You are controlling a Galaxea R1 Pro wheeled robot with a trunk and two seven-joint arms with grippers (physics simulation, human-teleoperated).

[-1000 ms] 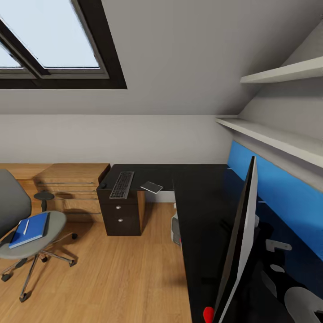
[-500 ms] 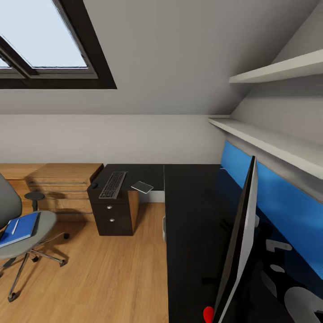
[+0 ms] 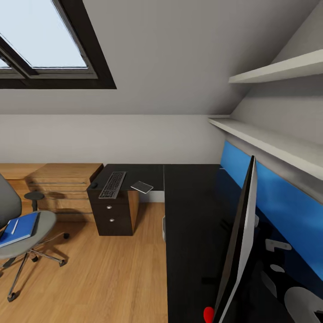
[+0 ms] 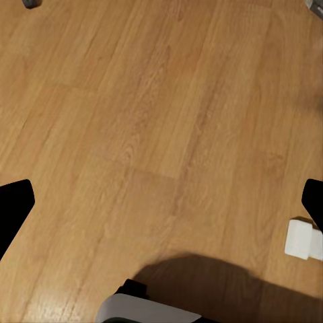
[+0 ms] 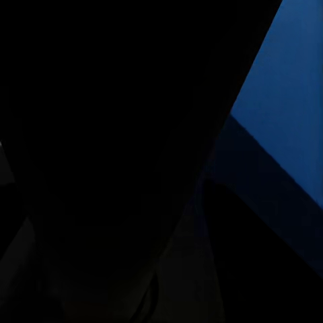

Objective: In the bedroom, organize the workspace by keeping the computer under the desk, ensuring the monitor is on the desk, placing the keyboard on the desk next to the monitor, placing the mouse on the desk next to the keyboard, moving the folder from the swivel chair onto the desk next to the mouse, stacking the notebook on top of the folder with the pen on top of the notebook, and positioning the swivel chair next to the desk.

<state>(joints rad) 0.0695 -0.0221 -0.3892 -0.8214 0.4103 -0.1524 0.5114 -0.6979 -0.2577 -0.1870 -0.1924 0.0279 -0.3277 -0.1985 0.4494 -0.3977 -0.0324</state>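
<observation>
The black L-shaped desk (image 3: 197,211) runs from its drawer unit (image 3: 112,218) toward me. On its far wing lie the keyboard (image 3: 112,184), the small black mouse (image 3: 93,185) beside it, and the dark grey notebook (image 3: 141,187). My right gripper holds the monitor (image 3: 240,251) edge-on over the near wing. A sliver of the computer (image 3: 163,223) shows under the desk. The grey swivel chair (image 3: 31,233) holds the blue folder (image 3: 20,229) with the white pen (image 3: 15,225) on it. In the left wrist view my left gripper (image 4: 161,202) hangs open over the wood floor, its black fingertips (image 4: 13,208) wide apart.
A light-wood chest (image 3: 63,184) stands left of the desk, below a skylight (image 3: 40,40). Two shelves (image 3: 269,139) and a blue wall panel (image 3: 287,202) run behind the monitor. The right wrist view is nearly all black beside that blue panel (image 5: 289,94). Wood floor (image 3: 98,278) lies between chair and desk.
The whole head view swung to the right up to half a second ago, then held still. Only the monitor has moved, along with me.
</observation>
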